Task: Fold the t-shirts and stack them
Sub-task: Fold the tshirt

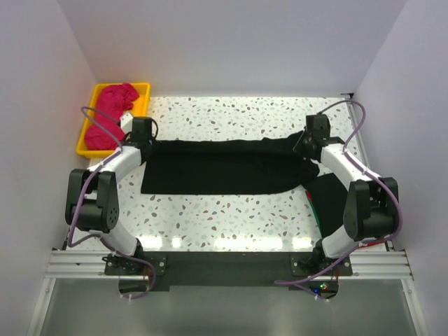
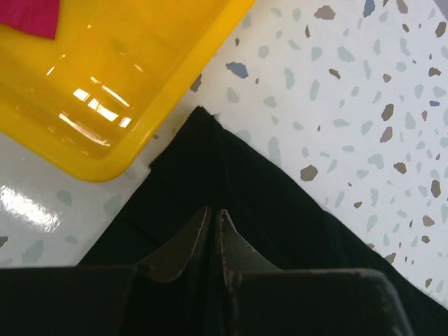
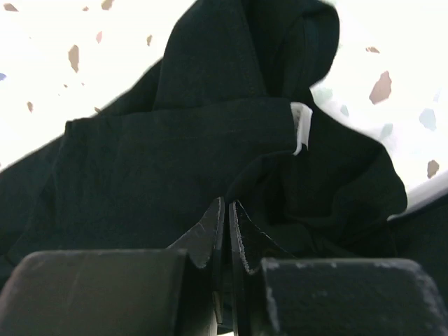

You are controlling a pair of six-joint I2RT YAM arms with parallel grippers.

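A white speckled stone-look table (image 1: 231,217) inside plain white walls holds a large black cloth t-shirt (image 1: 224,168), laid as a long folded band across the middle between two robot arms.

The left gripper (image 2: 213,213) sits over the shirt's left corner, just beside a yellow plastic tray (image 1: 87,143) at the far left that holds a crumpled magenta-pink t-shirt (image 1: 112,105). Its fingers stand almost together with a thin slit between them, and whether cloth is caught there cannot be told. The right gripper (image 3: 227,204) is pressed together, pinching a bunched fold at the shirt's right end, near a small white label (image 3: 301,126). Another dark cloth (image 1: 329,192) lies by the right arm.
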